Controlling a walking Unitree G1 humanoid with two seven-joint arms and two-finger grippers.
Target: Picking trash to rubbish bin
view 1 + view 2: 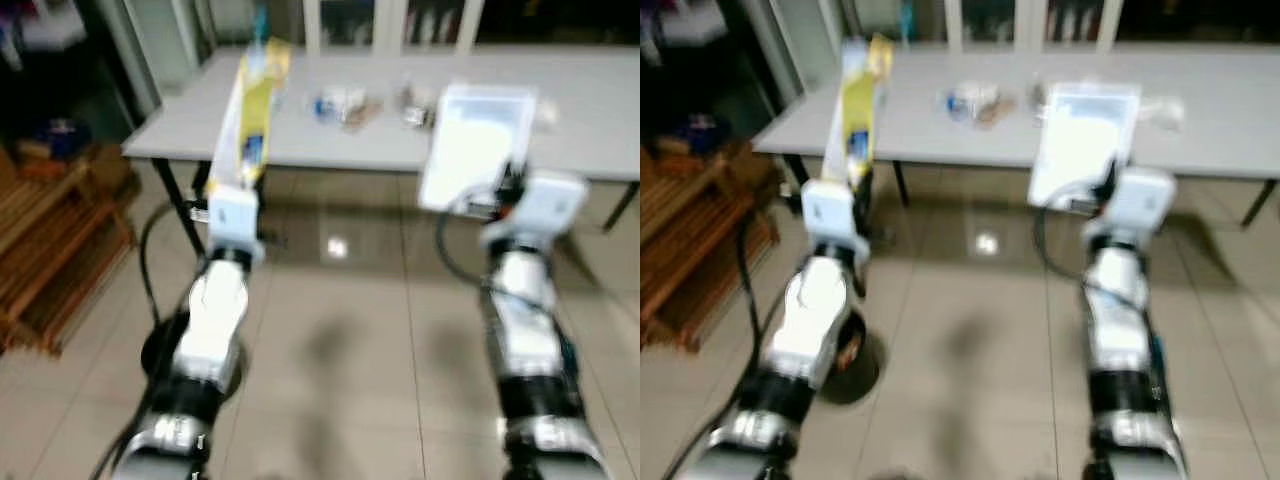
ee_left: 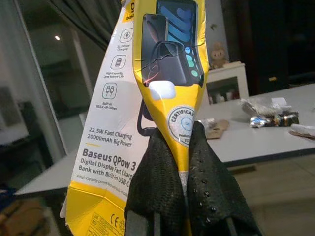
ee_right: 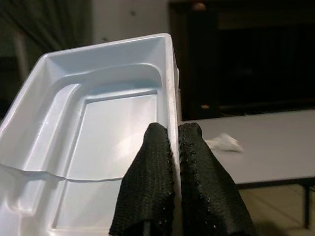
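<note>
My left gripper (image 2: 179, 142) is shut on a crushed yellow and white power-bank box (image 2: 147, 73), held upright in front of the table's left end (image 1: 252, 110). My right gripper (image 3: 173, 142) is shut on the rim of a white plastic tray insert (image 3: 98, 132), which stands raised before the table's middle (image 1: 475, 145). Several pieces of crumpled wrapper trash (image 1: 345, 105) lie on the grey table (image 1: 600, 120) beyond both arms, with a white crumpled bit (image 3: 224, 143) further along.
A wooden slatted rack (image 1: 50, 250) stands at the left. Black cables (image 1: 150, 260) run along my arms above the glossy tiled floor (image 1: 360, 340) between me and the table. Glass-fronted cabinets (image 1: 400, 20) rise behind the table. The eye views are blurred.
</note>
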